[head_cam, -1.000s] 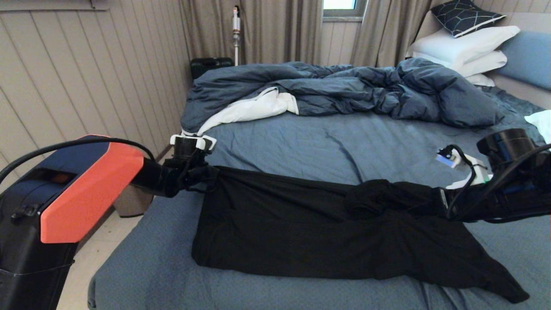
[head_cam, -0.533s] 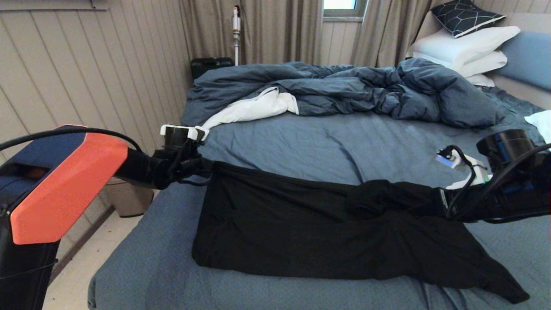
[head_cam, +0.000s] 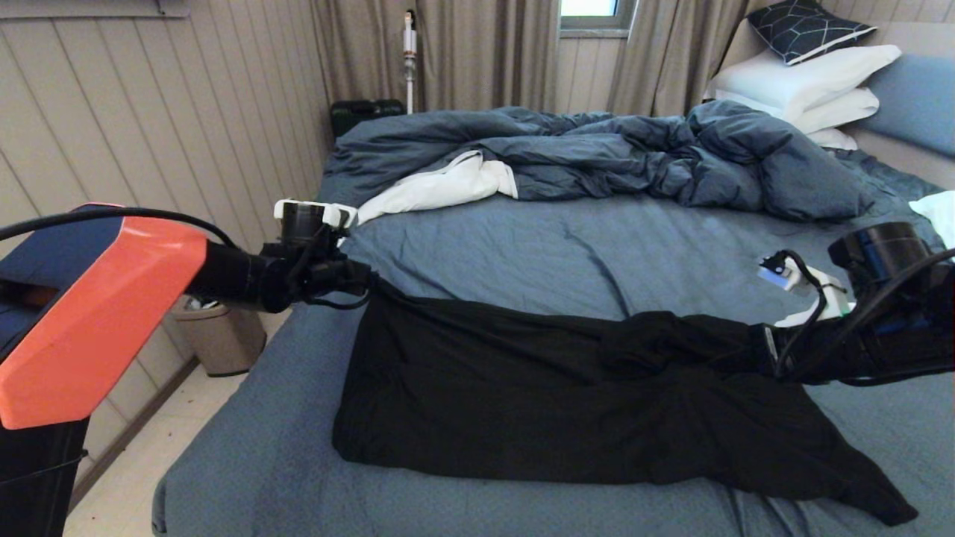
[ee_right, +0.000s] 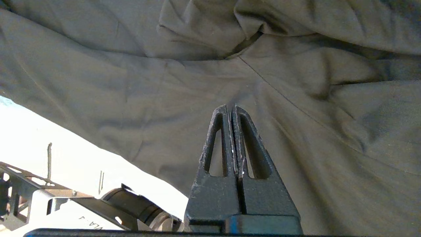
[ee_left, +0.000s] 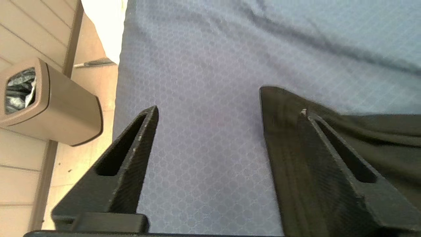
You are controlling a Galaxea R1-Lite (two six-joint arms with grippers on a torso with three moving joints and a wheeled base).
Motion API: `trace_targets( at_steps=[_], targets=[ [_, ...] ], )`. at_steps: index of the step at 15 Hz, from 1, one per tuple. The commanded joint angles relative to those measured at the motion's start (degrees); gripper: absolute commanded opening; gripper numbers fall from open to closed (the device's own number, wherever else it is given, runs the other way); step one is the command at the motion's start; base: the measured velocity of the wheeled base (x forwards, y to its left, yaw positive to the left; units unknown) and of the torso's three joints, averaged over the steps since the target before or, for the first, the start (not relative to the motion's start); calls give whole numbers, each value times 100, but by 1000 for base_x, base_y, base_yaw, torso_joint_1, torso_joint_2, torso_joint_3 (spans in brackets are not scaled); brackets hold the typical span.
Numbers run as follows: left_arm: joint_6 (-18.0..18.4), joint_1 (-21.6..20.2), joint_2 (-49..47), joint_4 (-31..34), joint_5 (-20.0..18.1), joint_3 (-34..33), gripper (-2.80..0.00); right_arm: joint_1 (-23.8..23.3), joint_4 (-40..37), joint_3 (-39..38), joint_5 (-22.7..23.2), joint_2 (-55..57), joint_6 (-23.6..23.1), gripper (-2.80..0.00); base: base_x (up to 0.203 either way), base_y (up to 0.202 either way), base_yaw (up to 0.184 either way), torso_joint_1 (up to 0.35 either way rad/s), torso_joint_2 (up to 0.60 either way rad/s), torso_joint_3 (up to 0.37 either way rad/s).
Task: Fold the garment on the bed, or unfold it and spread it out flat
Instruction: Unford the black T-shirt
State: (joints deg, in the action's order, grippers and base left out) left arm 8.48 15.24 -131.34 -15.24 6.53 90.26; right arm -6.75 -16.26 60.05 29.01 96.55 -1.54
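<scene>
The left gripper [head_cam: 358, 280] has just let go. A second ago its fingers [ee_left: 138, 144] were clenched on the far left corner of the black T-shirt [head_cam: 537, 395]; now they stand spread apart, and the left wrist view shows bare blue sheet between them, with the shirt's corner lying against 1 finger, no longer pinched. The arm has also lifted a little near the left edge of the bed [head_cam: 246, 477], beside the small brown bin [head_cam: 220, 335] on the floor.

The right gripper [ee_right: 232, 115] has not moved. Its fingers are pressed fully together near the bunched right end of the shirt; the right wrist view shows the tips lying over the cloth, and whether any fabric is caught between them cannot be told.

The shirt lies across the near part of the bed, well short of the rumpled duvet [head_cam: 597, 156]. Its left half is fairly flat, its right half twisted and gathered into a ridge, with a tail trailing toward the near right corner. My reading: the left corner is now placed, and the spreading is unfinished until the right side is drawn out and smoothed.
</scene>
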Motion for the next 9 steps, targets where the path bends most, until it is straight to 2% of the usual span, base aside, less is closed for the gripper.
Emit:
trace_targets(
  at_steps=[1,6,9],
  targets=[
    [-11,-3,-5,46,14,96,0,-1,-9,-2,17,-5,-5,-280,0,0,0,0,0,0],
    [-185,36,157,148,-47,97,0,-1,-9,-2,17,-5,-13,-280,0,0,0,0,0,0],
    [-428,40,817,387,-72,-206,0,-1,-9,-11,17,-52,-5,-280,0,0,0,0,0,0]
  ],
)
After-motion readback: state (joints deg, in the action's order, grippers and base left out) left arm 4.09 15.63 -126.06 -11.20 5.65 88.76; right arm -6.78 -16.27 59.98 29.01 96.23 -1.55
